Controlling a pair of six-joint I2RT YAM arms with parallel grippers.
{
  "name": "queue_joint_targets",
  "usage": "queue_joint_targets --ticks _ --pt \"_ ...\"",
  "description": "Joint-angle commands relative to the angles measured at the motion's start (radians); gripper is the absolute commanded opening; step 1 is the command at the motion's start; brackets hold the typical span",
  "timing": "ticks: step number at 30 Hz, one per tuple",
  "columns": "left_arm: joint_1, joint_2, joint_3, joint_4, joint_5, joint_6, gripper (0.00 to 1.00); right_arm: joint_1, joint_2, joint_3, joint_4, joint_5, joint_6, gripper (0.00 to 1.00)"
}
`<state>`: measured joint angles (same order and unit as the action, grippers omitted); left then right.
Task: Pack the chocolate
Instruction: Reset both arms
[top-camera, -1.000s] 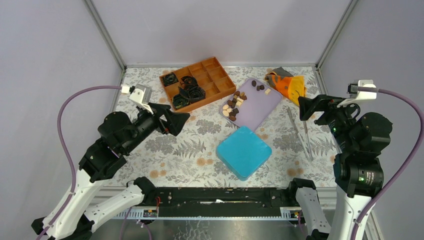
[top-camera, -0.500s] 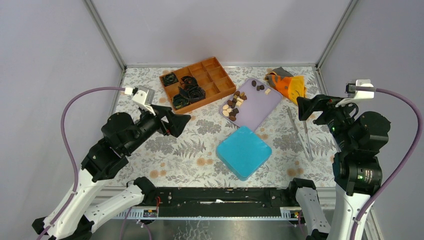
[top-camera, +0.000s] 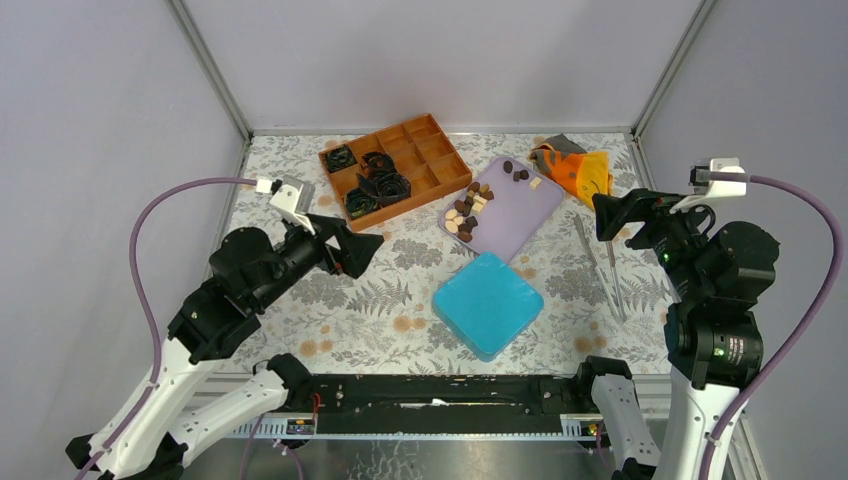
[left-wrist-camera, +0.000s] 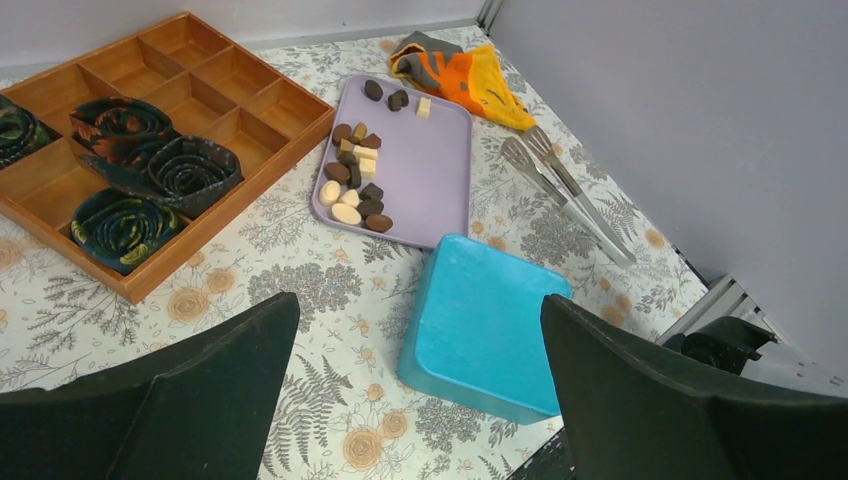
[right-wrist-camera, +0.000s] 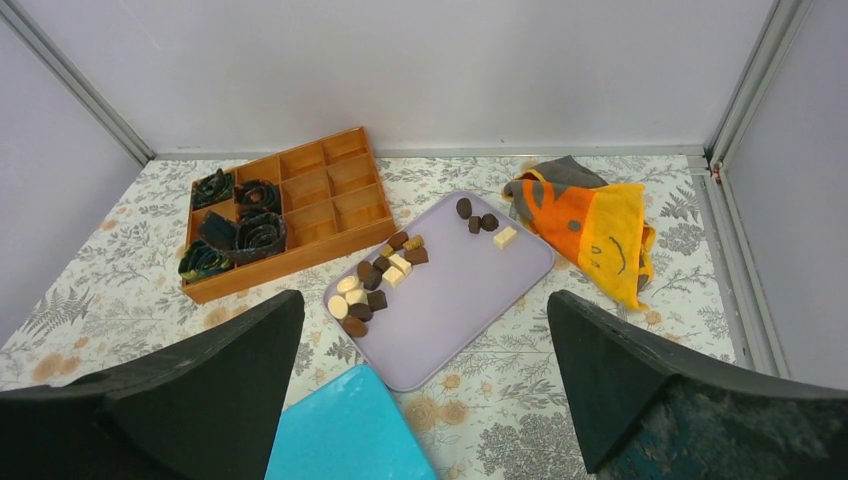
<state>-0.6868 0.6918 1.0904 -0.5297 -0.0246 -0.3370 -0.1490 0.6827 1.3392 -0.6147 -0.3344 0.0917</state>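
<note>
Plain pale grey walls (top-camera: 440, 60), metal corner posts (top-camera: 212, 72), floral-patterned tabletop (top-camera: 380, 300), soft even light

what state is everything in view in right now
chocolate: loose in two clusters on the purple tray, none packed
wooden box: open, rolled dark patterned fabric in some compartments, the rest empty
teal box: flat on the table, inside hidden
tongs: lying flat, unheld
orange cloth: crumpled
left gripper: open, empty
right gripper: open, empty
</note>
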Motion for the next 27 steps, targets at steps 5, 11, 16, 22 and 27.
queue_joint_targets --ticks 5,11,16,22,27 --pt "0.003 -0.040 -0.083 0.118 0.081 -0.016 0.99 -0.011 0.006 -0.042 0.074 -0.112 -0.014 1.00" --pt "0.003 -0.067 -0.141 0.161 0.115 -0.037 0.99 -0.015 0.005 -0.090 0.073 -0.265 -0.088 1.00" --pt "0.003 -0.085 -0.175 0.186 0.135 -0.052 0.99 -0.017 0.002 -0.140 0.085 -0.284 -0.087 1.00" --pt "0.003 -0.104 -0.192 0.186 0.134 -0.057 0.99 -0.017 -0.004 -0.145 0.077 -0.322 -0.087 1.00" --pt "0.003 -0.110 -0.195 0.182 0.124 -0.059 0.99 -0.017 -0.010 -0.138 0.077 -0.324 -0.088 1.00"
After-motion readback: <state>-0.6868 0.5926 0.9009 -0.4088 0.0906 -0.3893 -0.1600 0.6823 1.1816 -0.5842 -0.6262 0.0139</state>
